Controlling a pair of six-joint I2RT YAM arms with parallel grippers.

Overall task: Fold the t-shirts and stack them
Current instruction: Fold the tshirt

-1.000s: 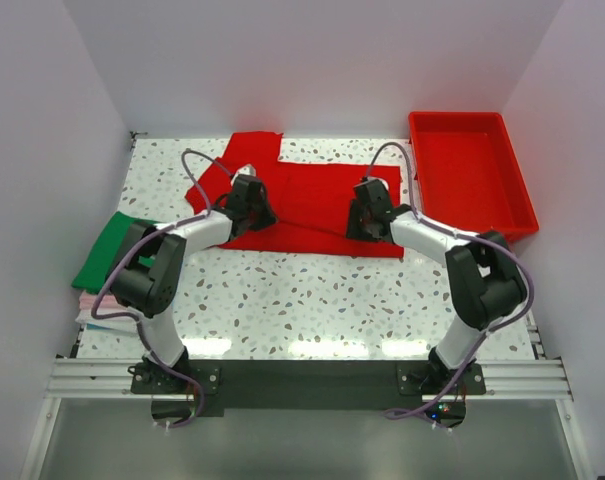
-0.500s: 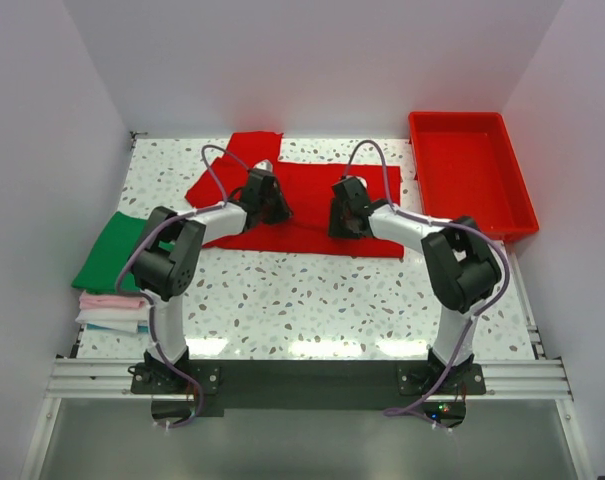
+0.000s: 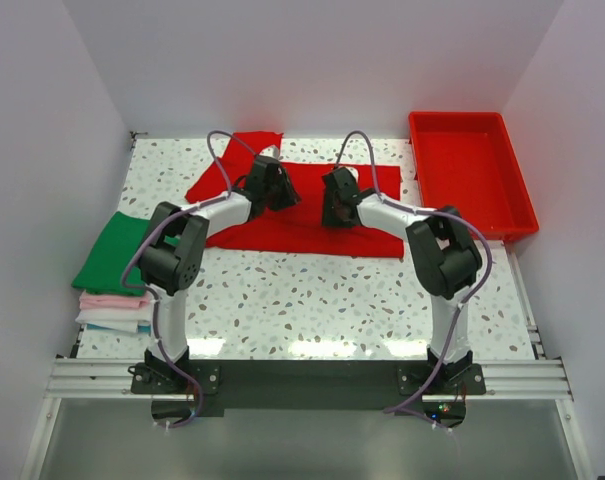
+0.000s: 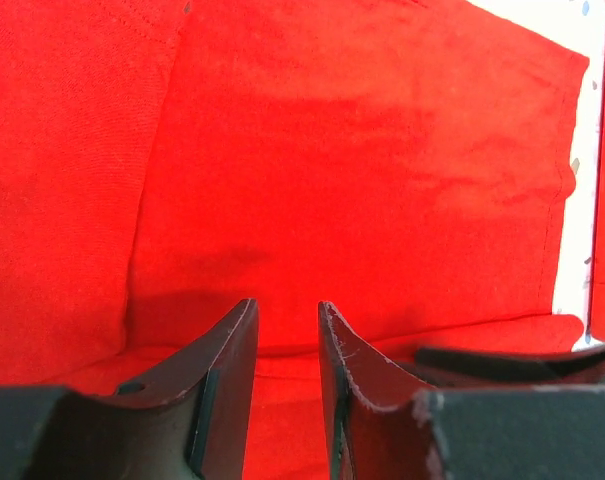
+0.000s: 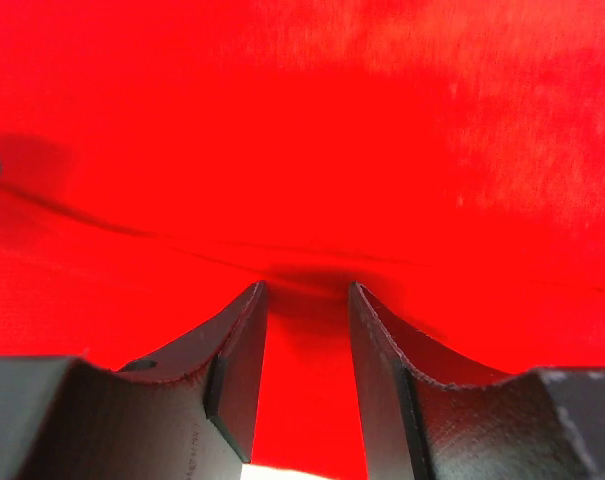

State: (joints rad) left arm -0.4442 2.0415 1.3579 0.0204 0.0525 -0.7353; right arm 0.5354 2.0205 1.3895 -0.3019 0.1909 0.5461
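My right claw [image 5: 305,288] is part open over the red shirt's body at the frame's upper middle. Whether my left claw [image 4: 286,304] grips cloth, I cannot tell.

The red t-shirt [image 3: 304,226] lies flat across the far middle of the counter [image 3: 312,300]. It is partly folded into a wide band, and more of its cloth sticks out at the far left corner. At the left edge, the green t-shirt [image 3: 107,255] lies folded on top of a small stack, with the pale pink t-shirt [image 3: 112,300], the white t-shirt [image 3: 110,316] and the teal t-shirt [image 3: 114,327] under it.
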